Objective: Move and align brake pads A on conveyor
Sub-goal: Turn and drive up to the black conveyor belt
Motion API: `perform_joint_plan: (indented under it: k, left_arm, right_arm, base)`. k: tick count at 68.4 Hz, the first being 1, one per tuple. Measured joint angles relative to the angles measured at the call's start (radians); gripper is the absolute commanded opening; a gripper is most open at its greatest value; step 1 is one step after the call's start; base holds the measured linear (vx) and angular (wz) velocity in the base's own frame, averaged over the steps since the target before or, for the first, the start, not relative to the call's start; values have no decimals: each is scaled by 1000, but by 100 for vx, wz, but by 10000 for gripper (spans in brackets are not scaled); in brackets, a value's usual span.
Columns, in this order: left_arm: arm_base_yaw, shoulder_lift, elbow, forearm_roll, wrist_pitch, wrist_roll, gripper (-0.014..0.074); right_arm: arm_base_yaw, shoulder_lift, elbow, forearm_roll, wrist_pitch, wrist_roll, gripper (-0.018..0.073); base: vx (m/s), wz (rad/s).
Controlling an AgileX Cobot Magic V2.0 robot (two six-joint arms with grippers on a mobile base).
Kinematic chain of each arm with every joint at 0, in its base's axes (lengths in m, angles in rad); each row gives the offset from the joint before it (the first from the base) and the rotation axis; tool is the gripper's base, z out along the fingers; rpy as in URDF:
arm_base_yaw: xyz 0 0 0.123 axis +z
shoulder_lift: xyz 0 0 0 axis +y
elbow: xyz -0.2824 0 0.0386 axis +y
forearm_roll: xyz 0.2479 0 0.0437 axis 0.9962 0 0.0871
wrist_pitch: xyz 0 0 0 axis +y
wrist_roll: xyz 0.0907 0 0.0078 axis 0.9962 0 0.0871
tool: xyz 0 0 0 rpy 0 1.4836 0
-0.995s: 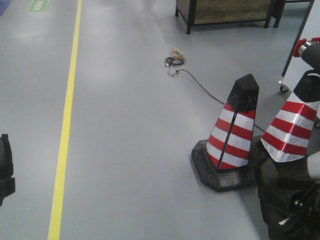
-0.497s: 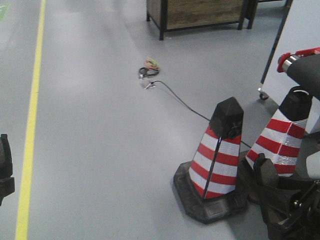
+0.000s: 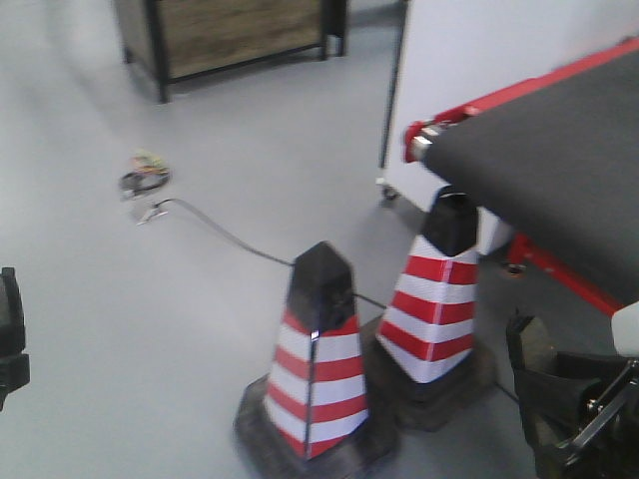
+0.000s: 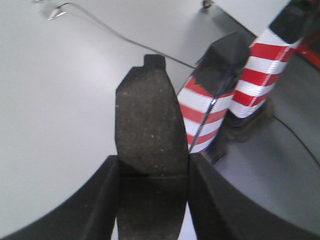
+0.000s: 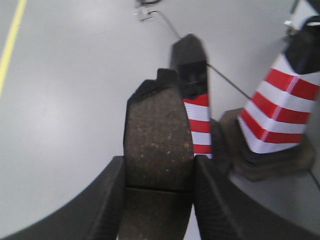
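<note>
A dark grey, slightly curved oblong brake pad [image 4: 150, 135] with a speckled rough face and a small tab at its top edge stands clamped between the two black ridged fingers [image 4: 102, 200] of the left gripper [image 4: 152, 195], whose jaws press against its two long edges. A second dark grey brake pad of the same kind [image 5: 159, 140] is held the same way in the right gripper [image 5: 159, 200], its jaws closed on the pad's sides, the pad sticking up past the fingertips. Both pads hang above the pale grey floor [image 3: 120, 329], not on the belt. The wide, flat, dark charcoal conveyor belt [image 3: 559, 170] with red strips along its edge fills the upper right of the front view, blurred, well apart from both pads. Below its end stand two red-and-white striped traffic cones with black tops and black bases [image 3: 318, 369], just beside each other. A thin dark cable [image 3: 220, 235] runs across the floor from behind the cones to a small coiled bundle [image 3: 145, 178]. Beyond that stands a wooden cabinet on a black metal frame [image 3: 230, 30], and a white panel [image 3: 499, 50] rises behind the conveyor.
</note>
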Motion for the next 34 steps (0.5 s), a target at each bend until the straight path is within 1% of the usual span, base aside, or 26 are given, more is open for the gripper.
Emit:
perform_joint_plan:
  k: [34]
  left_arm:
    - [0,0,0,0,0,0,4]
  right_arm:
    - [0,0,0,0,0,0,-6]
  base:
    - [28,-71]
